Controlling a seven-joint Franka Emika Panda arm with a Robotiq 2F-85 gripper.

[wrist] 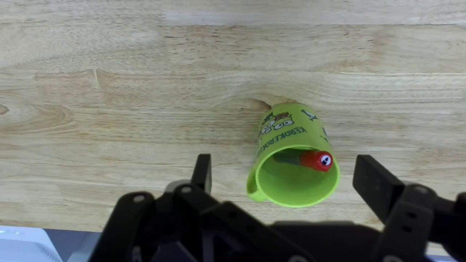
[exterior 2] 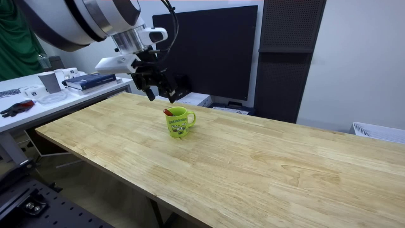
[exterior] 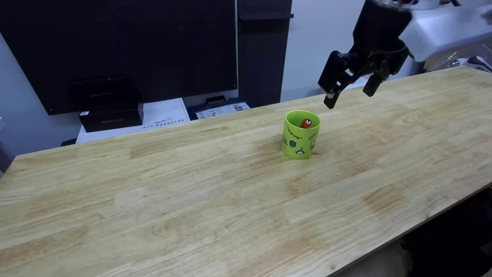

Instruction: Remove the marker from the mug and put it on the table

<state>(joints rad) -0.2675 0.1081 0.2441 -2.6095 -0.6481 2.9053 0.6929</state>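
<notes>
The lime-green mug [exterior: 294, 144] stands upright on the light wood table [exterior: 192, 200]; it also shows in an exterior view [exterior 2: 177, 126] and in the wrist view [wrist: 291, 189]. The marker leans inside the mug. Its red end [wrist: 315, 160] lies near the rim, also visible in both exterior views [exterior: 306, 123] [exterior 2: 168, 112]. Its dark lower part is partly hidden by the mug wall. My gripper [exterior: 349, 96] is open and empty above the mug, apart from it. In the wrist view the mug's mouth shows between the two spread fingertips [wrist: 284, 167].
A dark panel [exterior: 119, 50] and a white box [exterior: 165, 111] with a black box [exterior: 111, 119] are behind the table. A white side table [exterior 2: 15, 123] holds books [exterior 2: 91, 81], a grey cup [exterior 2: 49, 82] and gloves [exterior 2: 17, 107].
</notes>
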